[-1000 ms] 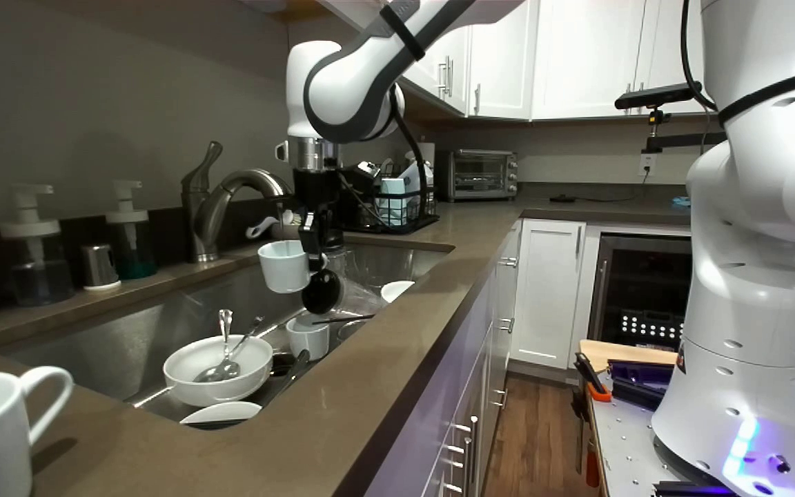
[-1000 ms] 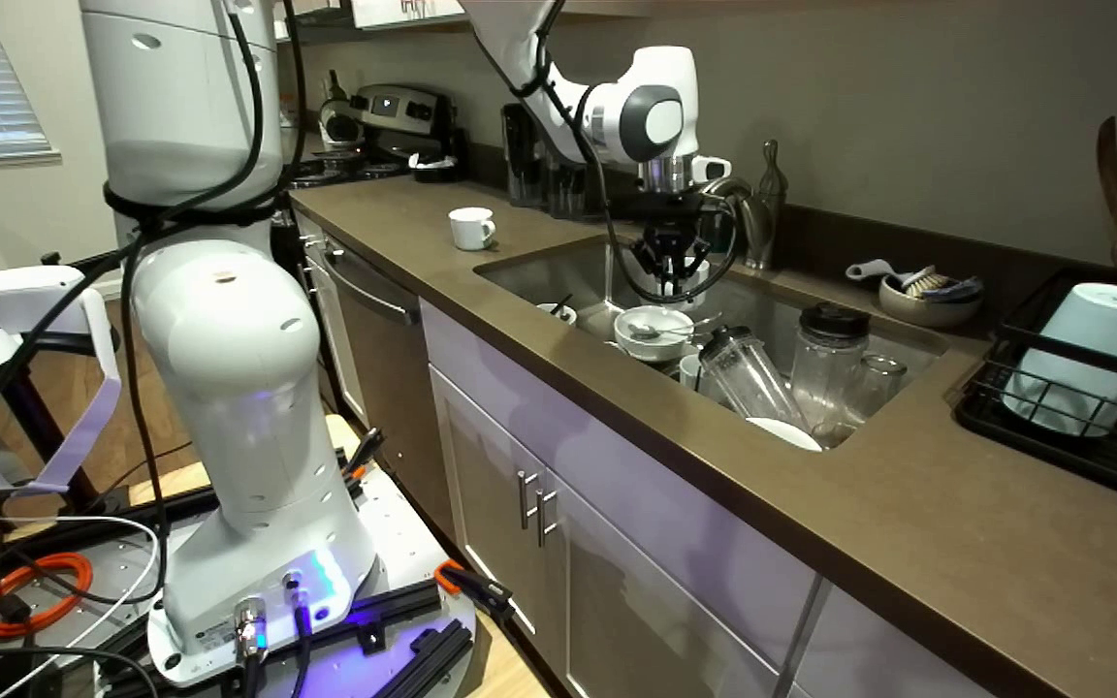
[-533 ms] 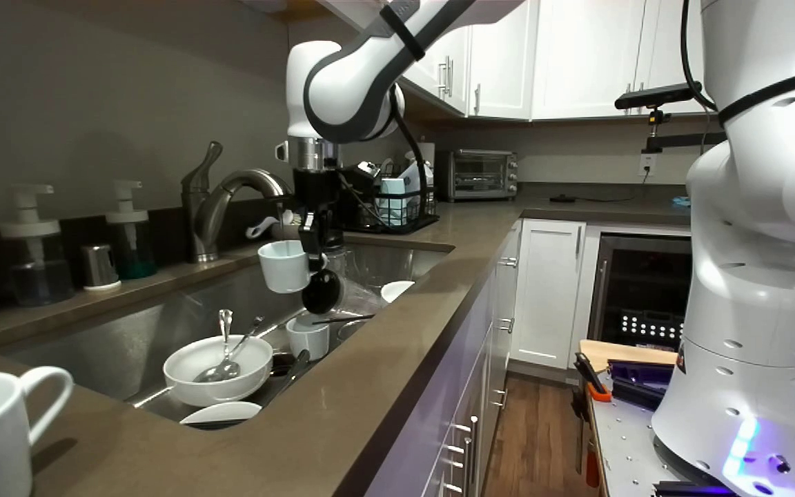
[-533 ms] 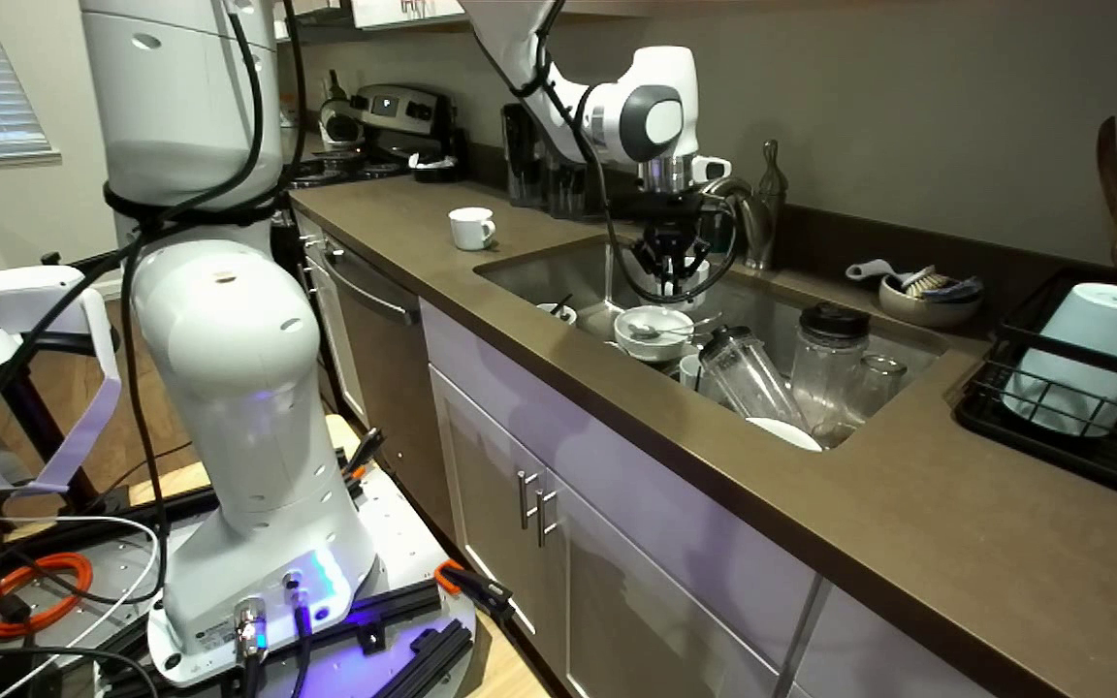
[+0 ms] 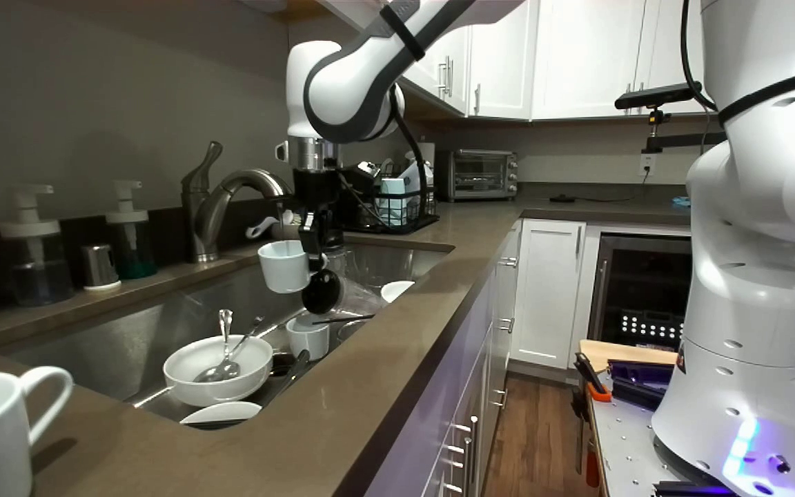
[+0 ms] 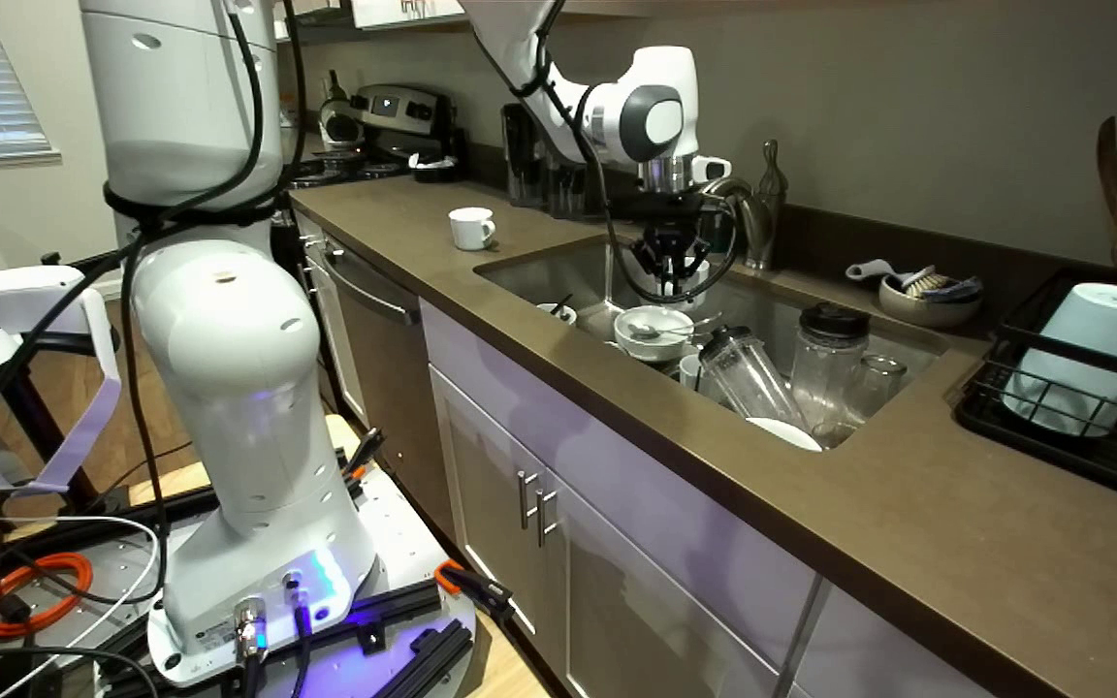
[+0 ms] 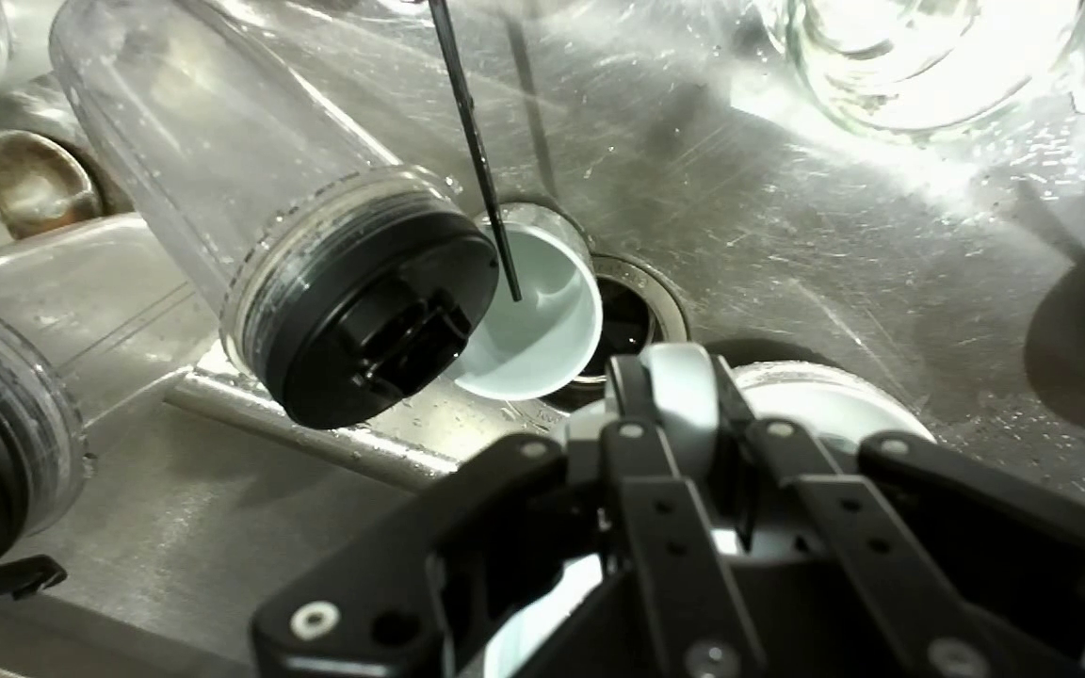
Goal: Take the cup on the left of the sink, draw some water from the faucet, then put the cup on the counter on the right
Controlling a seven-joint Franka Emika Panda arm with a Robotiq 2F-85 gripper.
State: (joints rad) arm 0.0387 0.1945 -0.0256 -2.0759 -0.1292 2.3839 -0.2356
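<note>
Cup (image 5: pixel 283 269), handle (image 7: pixel 684 400) pinched in gripper (image 7: pixel 682 381)

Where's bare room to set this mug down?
Counter in front of the dish rack, right of the sink in an exterior view, looks bare; so does the narrower strip along the sink's front. Crowded: the sink, with bowl, bottles, another cup.

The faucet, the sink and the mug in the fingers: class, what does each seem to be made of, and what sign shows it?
Faucet: probably metal, brushed silver; soft highlights follow its curve.
Sink: most likely stainless steel, satin; the wrist view shows fine scratches and bright glare.
Held mug: perhaps glazed ceramic; smooth white surface, though plastic could look similar.
</note>
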